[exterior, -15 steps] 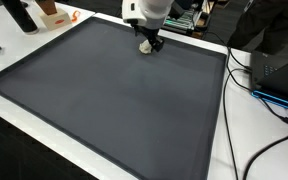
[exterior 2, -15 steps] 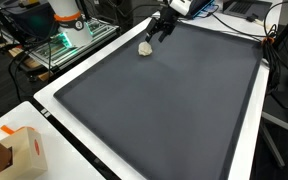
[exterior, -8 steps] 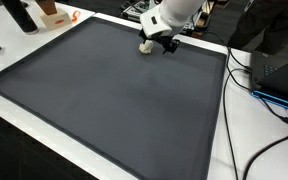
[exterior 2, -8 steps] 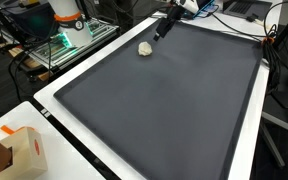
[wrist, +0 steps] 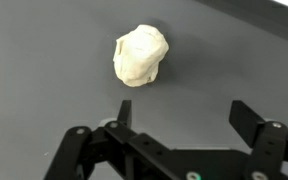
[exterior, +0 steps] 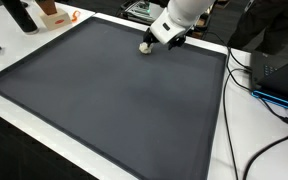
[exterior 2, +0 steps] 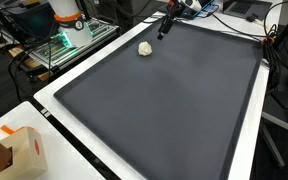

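Cables (exterior: 269,98), carton (exterior 2: 26,150) outside mat (exterior: 114,100) bearing pale lump (wrist: 141,55)

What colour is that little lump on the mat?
The lump is creamy off-white, clearest in the wrist view.

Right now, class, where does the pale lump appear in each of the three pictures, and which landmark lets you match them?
In an exterior view: the pale lump lies near the mat's far edge, just left of the gripper.
In an exterior view: the pale lump lies upper middle, below and left of the gripper.
Wrist view: the pale lump lies top centre, beyond the open gripper.
Shared landmark: the dark mat with its white border.
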You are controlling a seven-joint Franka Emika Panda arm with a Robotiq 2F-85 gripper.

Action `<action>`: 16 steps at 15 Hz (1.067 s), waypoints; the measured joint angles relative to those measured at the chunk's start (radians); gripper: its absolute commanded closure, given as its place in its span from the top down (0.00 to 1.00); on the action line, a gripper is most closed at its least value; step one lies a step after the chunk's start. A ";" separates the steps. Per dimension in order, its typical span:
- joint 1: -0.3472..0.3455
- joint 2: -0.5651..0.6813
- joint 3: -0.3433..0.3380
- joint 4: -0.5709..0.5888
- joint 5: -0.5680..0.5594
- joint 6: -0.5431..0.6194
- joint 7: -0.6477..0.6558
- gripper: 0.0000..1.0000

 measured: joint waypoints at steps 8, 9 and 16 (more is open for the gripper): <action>-0.002 0.000 0.022 -0.018 0.000 -0.023 -0.141 1.00; -0.004 0.000 0.022 -0.019 0.000 -0.023 -0.151 1.00; -0.063 -0.040 0.022 -0.049 0.064 -0.022 -0.214 1.00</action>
